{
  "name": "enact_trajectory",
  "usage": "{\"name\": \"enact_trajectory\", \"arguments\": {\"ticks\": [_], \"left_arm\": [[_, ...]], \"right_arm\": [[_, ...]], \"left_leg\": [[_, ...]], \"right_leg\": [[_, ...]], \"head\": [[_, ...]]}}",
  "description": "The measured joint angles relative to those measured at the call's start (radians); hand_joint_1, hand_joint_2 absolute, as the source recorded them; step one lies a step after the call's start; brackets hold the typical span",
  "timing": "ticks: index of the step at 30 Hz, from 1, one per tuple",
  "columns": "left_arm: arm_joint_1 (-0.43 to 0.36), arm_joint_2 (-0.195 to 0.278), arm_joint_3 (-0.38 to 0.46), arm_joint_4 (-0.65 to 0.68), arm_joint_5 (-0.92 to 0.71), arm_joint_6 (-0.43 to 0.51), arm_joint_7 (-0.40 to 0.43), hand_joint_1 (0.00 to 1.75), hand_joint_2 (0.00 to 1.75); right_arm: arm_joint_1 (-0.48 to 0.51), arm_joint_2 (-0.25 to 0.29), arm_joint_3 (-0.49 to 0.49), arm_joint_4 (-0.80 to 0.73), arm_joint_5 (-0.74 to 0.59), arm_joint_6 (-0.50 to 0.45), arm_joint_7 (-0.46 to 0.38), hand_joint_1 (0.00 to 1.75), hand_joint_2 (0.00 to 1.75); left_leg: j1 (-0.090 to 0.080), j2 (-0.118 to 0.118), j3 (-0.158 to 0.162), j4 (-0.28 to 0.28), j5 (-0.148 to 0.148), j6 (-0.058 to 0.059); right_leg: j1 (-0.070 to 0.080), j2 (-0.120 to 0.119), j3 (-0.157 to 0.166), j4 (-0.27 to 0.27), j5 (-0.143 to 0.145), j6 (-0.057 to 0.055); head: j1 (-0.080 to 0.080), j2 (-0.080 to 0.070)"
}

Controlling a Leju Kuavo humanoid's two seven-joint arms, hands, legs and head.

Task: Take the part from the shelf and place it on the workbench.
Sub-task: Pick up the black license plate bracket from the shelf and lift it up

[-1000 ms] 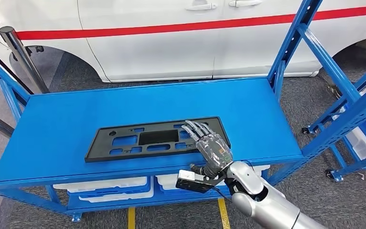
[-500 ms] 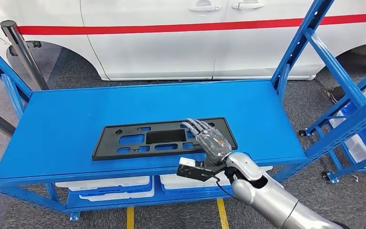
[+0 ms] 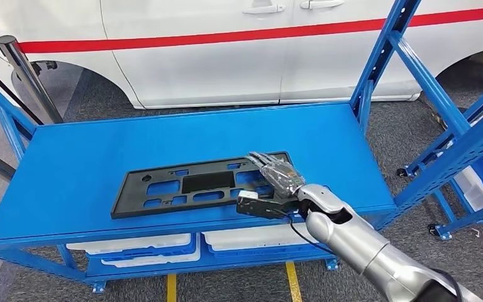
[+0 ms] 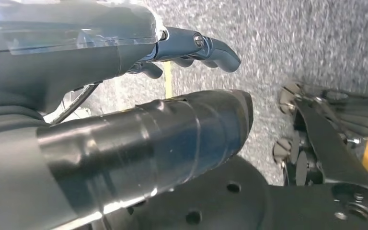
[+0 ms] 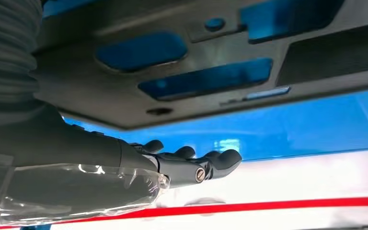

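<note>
Black plastic, flat and pierced with rectangular cut-outs, the part (image 3: 204, 185) lies lengthwise on the blue surface (image 3: 100, 151) of the metal rack, nearer the front edge than the back. Its right end is under the right hand (image 3: 277, 175), which reaches in from the lower right on a silver arm (image 3: 365, 248). In the head view the fingers (image 3: 265, 161) are stretched out fairly straight and close together over the part's right end, with a clear film wrapped over the back of the hand. The right wrist view looks along that hand: the fingers (image 5: 191, 165) are extended with only their tips bent, apart from the part's (image 5: 211, 62) face, and nothing is clasped in them, so the hand is released. Whether any fingertip touches the part cannot be told.

The left hand (image 4: 124, 96) appears in its own wrist view, hanging over grey speckled floor (image 4: 297, 43); its fingers (image 4: 206, 48) are bent at the tips and hold nothing, with the thumb lying alongside and apart from them.

Behind the rack stands a white car (image 3: 239, 50) with a red stripe along its doors. White bins (image 3: 132, 242) sit on the rack's lower shelf, and another blue rack frame (image 3: 459, 138) stands to the right. Yellow floor lines (image 3: 295, 280) run beneath the front of the rack.
</note>
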Motion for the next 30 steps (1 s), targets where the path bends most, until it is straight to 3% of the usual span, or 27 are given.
{"name": "enact_trajectory", "arguments": {"ticks": [2,3,4,6,7,8,10,13,15,17,18,19,20,22,24,25,27,29,30], "left_arm": [[0.000,0.000,0.002,0.000,0.001,-0.001,-0.004,0.00,0.00],[0.000,0.000,0.004,0.001,0.002,0.000,-0.006,0.00,0.00],[0.000,0.000,0.006,0.001,0.002,0.000,-0.009,0.00,0.00],[0.000,0.002,0.010,0.001,0.002,0.000,-0.014,0.00,0.00],[0.000,0.004,0.013,0.001,0.003,0.001,-0.017,0.00,0.00],[0.000,0.006,0.014,0.001,0.003,0.000,-0.018,0.00,0.00],[-0.002,0.007,0.017,0.001,0.003,-0.001,-0.021,0.00,0.00],[-0.001,0.007,0.018,0.001,0.003,-0.004,-0.023,0.00,0.00],[-0.001,0.007,0.018,0.002,0.004,-0.009,-0.024,0.00,0.00],[-0.002,0.007,0.018,0.002,0.004,-0.012,-0.026,0.00,0.00],[-0.002,0.008,0.018,0.002,0.004,-0.013,-0.027,0.00,0.00],[-0.002,0.008,0.018,0.002,0.005,-0.013,-0.028,0.00,0.00],[-0.002,0.008,0.018,0.002,0.005,-0.013,-0.029,0.00,0.00],[-0.002,0.008,0.018,0.002,0.005,-0.012,-0.033,0.00,0.00],[-0.002,0.008,0.018,0.002,0.003,-0.009,-0.043,0.00,0.00],[-0.002,0.008,0.018,0.002,0.001,-0.005,-0.051,0.00,0.00],[-0.002,0.008,0.018,0.002,-0.004,0.003,-0.067,0.00,0.87],[-0.002,0.008,0.018,0.002,-0.008,0.006,-0.077,0.00,1.75],[-0.002,0.009,0.018,0.002,-0.009,0.007,-0.080,0.00,1.75]], "right_arm": [[-0.014,0.011,0.004,0.033,-0.012,0.020,-0.008,0.00,1.75],[-0.019,0.015,0.006,0.049,-0.018,0.027,-0.012,0.00,1.75],[-0.025,0.019,0.009,0.064,-0.022,0.032,-0.015,0.00,1.75],[-0.039,0.027,0.012,0.088,-0.029,0.039,-0.020,0.46,1.75],[-0.047,0.030,0.013,0.099,-0.033,0.043,-0.022,0.89,1.75],[-0.054,0.032,0.014,0.109,-0.036,0.047,-0.024,1.32,1.75],[-0.062,0.034,0.016,0.126,-0.043,0.052,-0.027,1.73,1.75],[-0.069,0.039,0.020,0.142,-0.049,0.055,-0.033,1.75,1.75],[-0.075,0.040,0.022,0.152,-0.053,0.056,-0.034,1.75,1.75],[-0.079,0.040,0.024,0.161,-0.054,0.058,-0.036,1.75,1.75],[-0.080,0.040,0.025,0.165,-0.054,0.058,-0.037,1.75,1.75],[-0.082,0.040,0.027,0.168,-0.054,0.059,-0.038,1.75,1.75],[-0.085,0.040,0.029,0.170,-0.054,0.060,-0.039,1.75,1.75],[-0.094,0.041,0.031,0.172,-0.054,0.062,-0.040,1.75,1.75],[-0.102,0.042,0.034,0.172,-0.055,0.062,-0.041,1.75,1.75],[-0.104,0.043,0.034,0.173,-0.055,0.062,-0.041,1.75,1.75],[-0.105,0.043,0.035,0.173,-0.057,0.061,-0.042,1.75,1.75],[-0.106,0.044,0.036,0.173,-0.058,0.060,-0.042,1.75,1.75],[-0.106,0.045,0.036,0.173,-0.058,0.060,-0.042,1.75,1.75]], "left_leg": [[0.000,0.000,-0.061,0.125,-0.048,-0.003],[0.000,0.000,-0.077,0.154,-0.050,-0.002],[0.000,0.000,-0.075,0.146,-0.033,0.000],[-0.001,0.000,-0.024,0.034,0.035,0.009],[-0.003,0.000,0.008,-0.033,0.061,0.014],[-0.004,0.000,0.030,-0.081,0.076,0.019],[-0.009,-0.001,0.044,-0.115,0.077,0.023],[-0.004,-0.001,0.050,-0.129,0.086,0.035],[0.000,0.002,0.053,-0.137,0.091,0.043],[0.000,0.002,0.053,-0.136,0.092,0.046],[0.000,0.002,0.053,-0.136,0.091,0.046],[0.000,0.002,0.054,-0.135,0.090,0.045],[0.000,0.002,0.055,-0.133,0.089,0.044],[0.000,0.000,0.057,-0.128,0.085,0.039],[-0.002,-0.001,0.056,-0.124,0.081,0.030],[-0.003,-0.002,0.056,-0.124,0.080,0.025],[-0.001,-0.002,0.058,-0.125,0.079,0.013],[0.001,-0.001,0.046,-0.094,0.055,0.003],[0.003,-0.001,0.027,-0.050,0.027,-0.001]], "right_leg": [[0.003,-0.001,-0.001,0.001,0.000,-0.004],[0.005,-0.002,-0.001,0.002,-0.001,-0.005],[0.006,-0.002,0.000,0.004,-0.002,-0.005],[0.008,0.000,0.001,0.006,-0.004,-0.004],[0.011,0.001,0.001,0.008,-0.005,-0.002],[0.012,0.001,0.000,0.009,-0.005,0.001],[0.014,0.001,-0.003,0.009,-0.004,0.011],[0.012,0.001,-0.007,0.022,-0.017,0.027],[0.009,0.001,-0.044,0.105,-0.067,0.036],[0.005,0.001,-0.105,0.232,-0.123,0.042],[0.003,0.000,-0.124,0.272,-0.130,0.045],[0.001,0.000,-0.126,0.275,-0.119,0.046],[-0.001,0.000,-0.109,0.239,-0.091,0.046],[-0.001,-0.001,-0.042,0.103,-0.028,0.041],[0.004,-0.001,-0.002,0.018,-0.006,0.034],[0.007,0.000,0.001,0.009,-0.009,0.029],[0.007,0.000,0.004,0.003,-0.003,0.017],[0.002,-0.003,0.010,-0.007,0.004,0.004],[0.001,-0.005,0.011,-0.010,0.007,-0.001]], "head": [[0.000,0.000],[0.000,0.000],[0.000,0.000],[0.000,0.000],[0.000,0.000],[0.000,0.000],[0.000,0.000],[0.001,0.000],[0.001,0.000],[0.001,0.000],[0.001,0.000],[0.001,0.000],[0.001,0.000],[0.001,0.000],[0.001,0.000],[0.001,0.000],[0.001,0.000],[0.001,0.000],[0.000,0.000]]}}
